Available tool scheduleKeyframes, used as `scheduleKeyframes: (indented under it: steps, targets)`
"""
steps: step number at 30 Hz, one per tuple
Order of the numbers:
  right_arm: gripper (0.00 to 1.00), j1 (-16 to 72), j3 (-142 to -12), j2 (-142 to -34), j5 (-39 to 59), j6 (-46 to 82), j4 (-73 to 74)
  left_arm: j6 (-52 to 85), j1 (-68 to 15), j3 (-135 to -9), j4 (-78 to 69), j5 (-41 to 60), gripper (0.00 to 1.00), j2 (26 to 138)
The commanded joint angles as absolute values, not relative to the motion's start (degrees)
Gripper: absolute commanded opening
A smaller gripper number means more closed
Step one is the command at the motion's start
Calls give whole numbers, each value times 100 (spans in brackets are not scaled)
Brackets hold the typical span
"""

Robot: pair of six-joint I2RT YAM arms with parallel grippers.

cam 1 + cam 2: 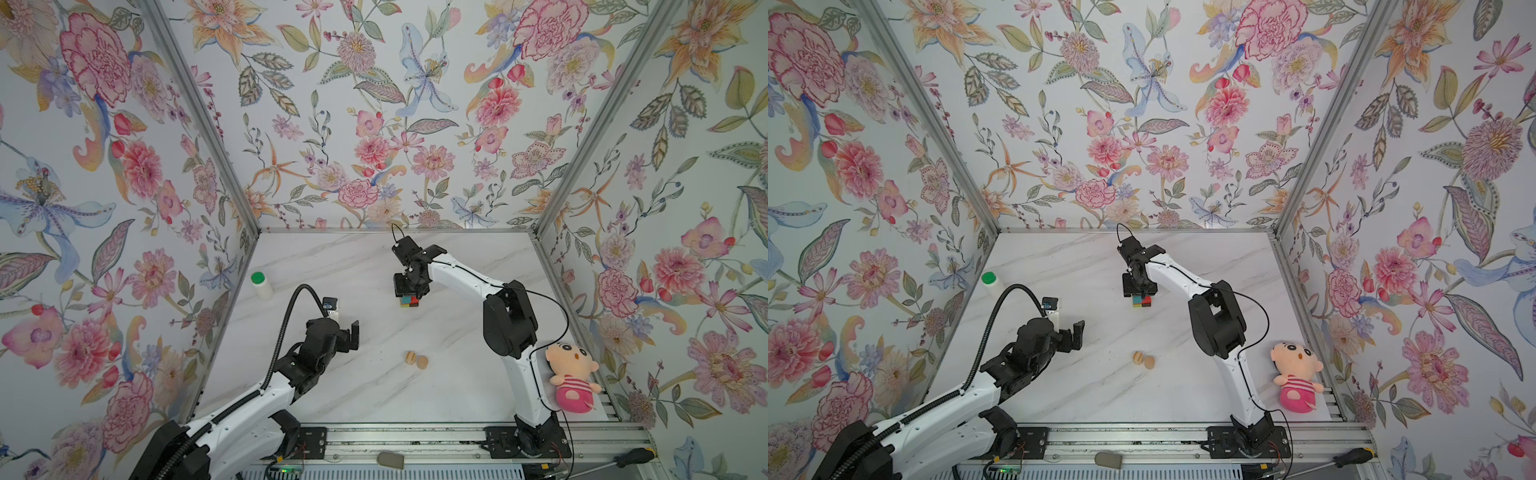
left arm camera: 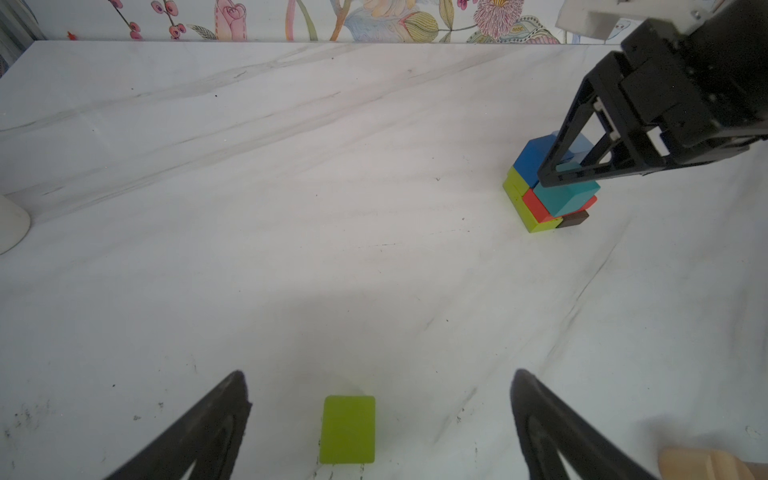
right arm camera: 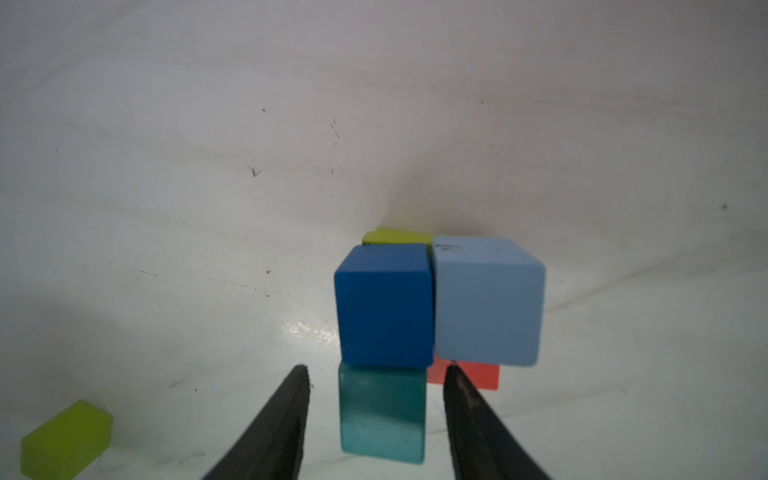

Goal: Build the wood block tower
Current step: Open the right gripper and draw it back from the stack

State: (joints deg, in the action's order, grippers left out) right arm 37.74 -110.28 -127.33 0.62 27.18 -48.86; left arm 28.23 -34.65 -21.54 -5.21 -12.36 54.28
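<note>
Right claw (image 3: 376,368) stands parted astride the teal block (image 3: 381,411) seated on the tower (image 2: 528,166), left claw (image 2: 379,373) gapes empty, one yellow-green block (image 2: 348,430) and two tan pieces (image 1: 411,357) yet unstacked.

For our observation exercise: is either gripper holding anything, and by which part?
Nothing is held. The right gripper flanks the teal block without touching; the left gripper is open, clear of the green block.
</note>
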Motion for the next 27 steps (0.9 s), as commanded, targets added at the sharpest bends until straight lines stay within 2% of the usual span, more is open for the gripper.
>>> scheduleKeyframes:
  steps: [1, 10, 18, 27]
  targets:
    - [55, 3745, -11001, -12299, 1, 2650, -5044, 2773, -3383, -2291, -481, -1243, 99, 5300]
    - [55, 3760, -10519, -11717, -128, 2674, -5029, 2862, -3384, -2259, -360, -1195, 99, 5034]
    - [53, 4007, -9512, -11199, -91, 2718, -4619, 3079, -3393, -2033, -251, -1055, 99, 4775]
    - [53, 4076, -9206, -11308, 86, 2730, -4245, 3333, -3408, -1784, -220, -998, 99, 4508]
